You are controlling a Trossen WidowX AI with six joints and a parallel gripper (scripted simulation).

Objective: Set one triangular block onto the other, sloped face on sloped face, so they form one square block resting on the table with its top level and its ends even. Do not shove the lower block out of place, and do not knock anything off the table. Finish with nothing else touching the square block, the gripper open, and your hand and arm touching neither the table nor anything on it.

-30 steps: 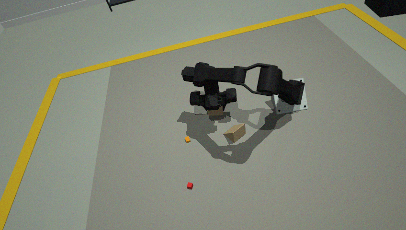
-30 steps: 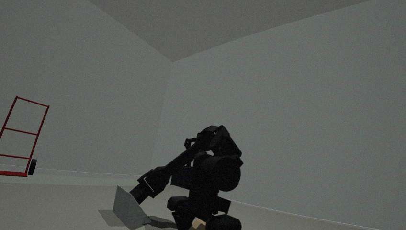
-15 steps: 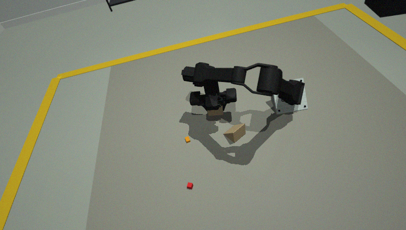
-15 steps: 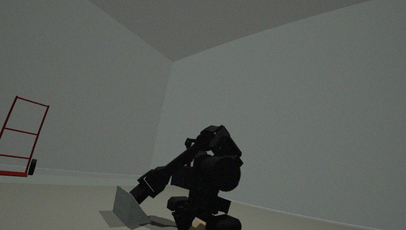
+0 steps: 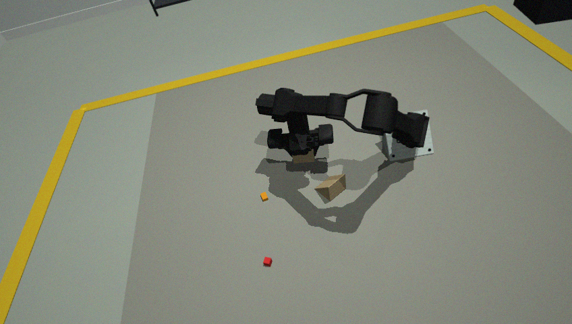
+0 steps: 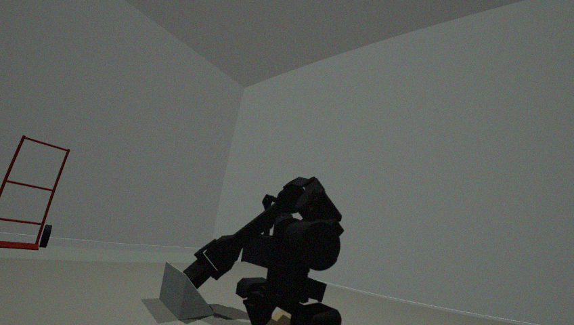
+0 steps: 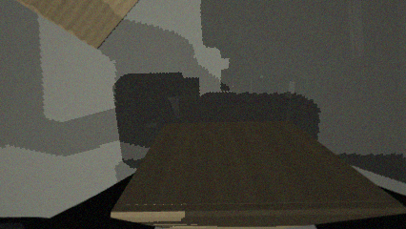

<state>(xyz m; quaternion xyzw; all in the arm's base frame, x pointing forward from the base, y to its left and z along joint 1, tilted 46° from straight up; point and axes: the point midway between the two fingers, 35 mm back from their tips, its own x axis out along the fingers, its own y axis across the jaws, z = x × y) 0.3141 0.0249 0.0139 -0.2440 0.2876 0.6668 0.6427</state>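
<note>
My gripper (image 5: 303,154) is shut on a tan triangular block (image 5: 303,158) (image 7: 248,167) and holds it a little above the table. In the wrist view the held block fills the lower middle, dark in the arm's shadow. A sliver of it shows under the arm in the exterior view (image 6: 281,315). The second tan triangular block (image 5: 331,187) (image 7: 81,14) lies on the table, in front of and to the right of the gripper in the top view, apart from the held one. My fingertips are hidden by the held block.
A small orange cube (image 5: 264,196) and a small red cube (image 5: 267,261) lie on the table to the left front. The arm's grey base plate (image 5: 425,136) (image 6: 181,290) stands at the right. A yellow line (image 5: 200,76) marks the floor around the table.
</note>
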